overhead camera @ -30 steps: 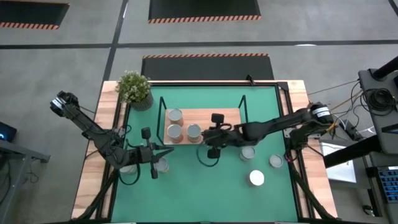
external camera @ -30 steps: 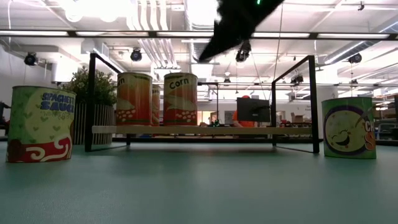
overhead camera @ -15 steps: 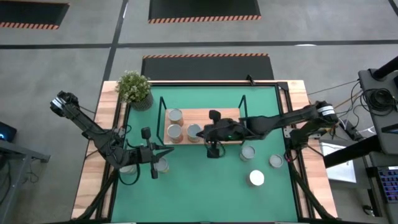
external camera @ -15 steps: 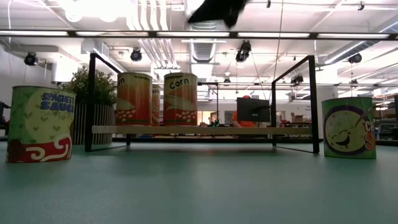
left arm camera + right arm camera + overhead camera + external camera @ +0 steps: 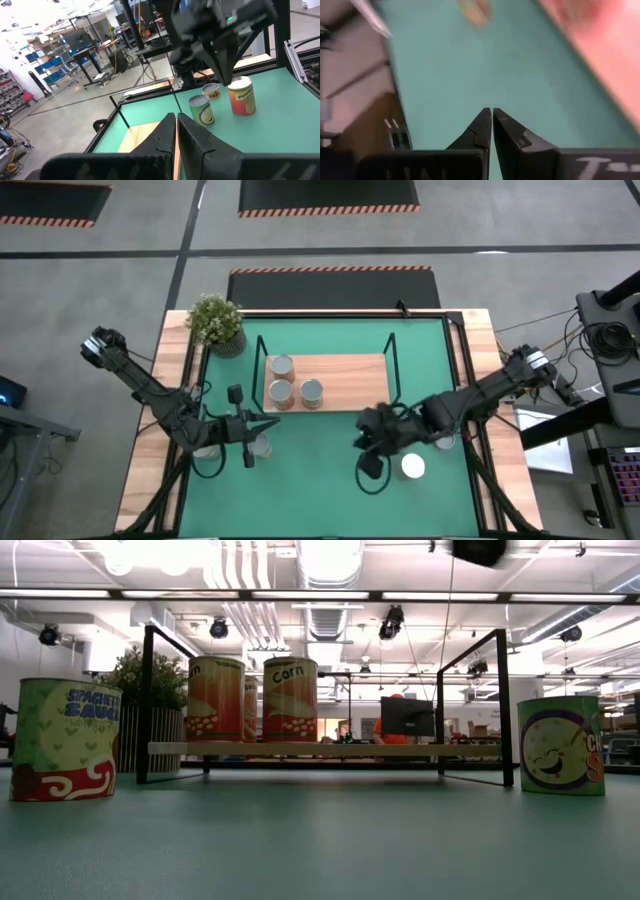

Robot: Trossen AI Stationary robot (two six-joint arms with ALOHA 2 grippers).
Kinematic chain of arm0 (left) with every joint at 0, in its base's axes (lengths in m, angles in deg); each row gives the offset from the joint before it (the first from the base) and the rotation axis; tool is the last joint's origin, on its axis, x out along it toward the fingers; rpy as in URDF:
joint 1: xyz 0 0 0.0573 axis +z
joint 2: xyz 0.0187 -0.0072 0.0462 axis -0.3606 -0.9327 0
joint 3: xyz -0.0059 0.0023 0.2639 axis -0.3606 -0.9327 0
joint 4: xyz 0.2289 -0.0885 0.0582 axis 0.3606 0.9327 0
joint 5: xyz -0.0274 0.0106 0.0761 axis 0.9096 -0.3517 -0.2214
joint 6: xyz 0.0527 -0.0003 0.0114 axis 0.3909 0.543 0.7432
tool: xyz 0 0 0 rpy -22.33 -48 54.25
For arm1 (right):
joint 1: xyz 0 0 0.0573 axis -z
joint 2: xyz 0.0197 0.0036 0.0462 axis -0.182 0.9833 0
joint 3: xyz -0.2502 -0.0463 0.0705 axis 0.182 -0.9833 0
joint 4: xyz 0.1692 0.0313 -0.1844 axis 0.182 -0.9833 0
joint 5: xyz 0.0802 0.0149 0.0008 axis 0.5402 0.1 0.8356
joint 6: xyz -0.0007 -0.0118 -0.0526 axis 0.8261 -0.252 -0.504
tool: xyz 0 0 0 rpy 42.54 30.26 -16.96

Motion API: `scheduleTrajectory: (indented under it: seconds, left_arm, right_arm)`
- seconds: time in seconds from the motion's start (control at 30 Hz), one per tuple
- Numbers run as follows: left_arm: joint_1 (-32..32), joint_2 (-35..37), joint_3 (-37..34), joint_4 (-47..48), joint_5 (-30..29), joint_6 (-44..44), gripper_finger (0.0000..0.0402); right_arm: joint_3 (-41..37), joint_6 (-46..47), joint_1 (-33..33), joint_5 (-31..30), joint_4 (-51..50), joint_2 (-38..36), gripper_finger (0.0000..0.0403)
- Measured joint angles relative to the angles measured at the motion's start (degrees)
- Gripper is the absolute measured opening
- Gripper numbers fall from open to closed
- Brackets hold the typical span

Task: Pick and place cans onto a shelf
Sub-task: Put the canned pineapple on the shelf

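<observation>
The shelf point(image 5: 345, 380), a wooden board in a black wire frame, stands on the green mat. Three cans stand on its left part point(image 5: 281, 365) point(image 5: 281, 392) point(image 5: 312, 390); all of them show in the low view point(image 5: 216, 698) point(image 5: 290, 698). Other cans stand on the mat: one beside my left gripper point(image 5: 262, 446), and three at the right point(image 5: 412, 467) point(image 5: 444, 441). My left gripper point(image 5: 262, 422) point(image 5: 176, 119) is shut and empty, at the mat's left. My right gripper point(image 5: 362, 450) point(image 5: 491, 112) is shut and empty, over the mat on the near side of the shelf's right end.
A potted plant point(image 5: 216, 322) stands at the mat's far left corner. In the low view, one can point(image 5: 65, 740) stands at the left and one point(image 5: 560, 745) at the right. Bare mat point(image 5: 320, 480) lies between the shelf and the near edge.
My right gripper has drawn back from over the shelf, beside the cans there, toward the table's near edge and to the right. It now hangs over the mat in front of the shelf's right end. The cans on the shelf have stayed in place.
</observation>
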Motion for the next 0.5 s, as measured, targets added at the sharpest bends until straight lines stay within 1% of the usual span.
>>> scheduleTrajectory:
  seconds: [0.03, 0.1, 0.13, 0.17, 0.23, 0.33, 0.5]
  left_arm:
    - [0.0, 0.0, 0.0, 0.0, 0.0, 0.0, 0.0001]
    - [0.0, -0.1, 0.0, 0.0, 0.0, 0.0, 0.0001]
    - [0.0, -0.1, 0.0, 0.0, 0.0, -0.1, 0.0001]
    - [0.0, -0.1, 0.0, 0.0, 0.0, -0.1, 0.0001]
    - [0.0, -0.1, 0.0, 0.0, 0.0, -0.2, 0.0001]
    - [0.0, -0.1, 0.0, 0.0, 0.0, -0.2, 0.0001]
    - [0.0, -0.1, 0.0, 0.0, 0.0, 0.1, 0.0001]
  right_arm:
    - [0.2, 6.1, -1.0, 2.0, -5.1, 0.0, 0.0009]
    - [0.7, 18.5, -3.6, 9.4, -16.2, 0.2, 0.0009]
    - [0.7, 22.6, -5.1, 12.9, -20.7, 0.3, 0.0009]
    - [0.7, 25.1, -6.8, 14.5, -24.3, 0.5, 0.0009]
    - [0.3, 29.5, -9.7, 15.1, -28.8, 0.5, 0.0009]
    - [-0.6, 35.4, -11.8, 14.5, -30.7, 0.2, 0.0009]
    - [-2.3, 38.4, -14.5, 13.2, -30.7, 0.1, 0.0010]
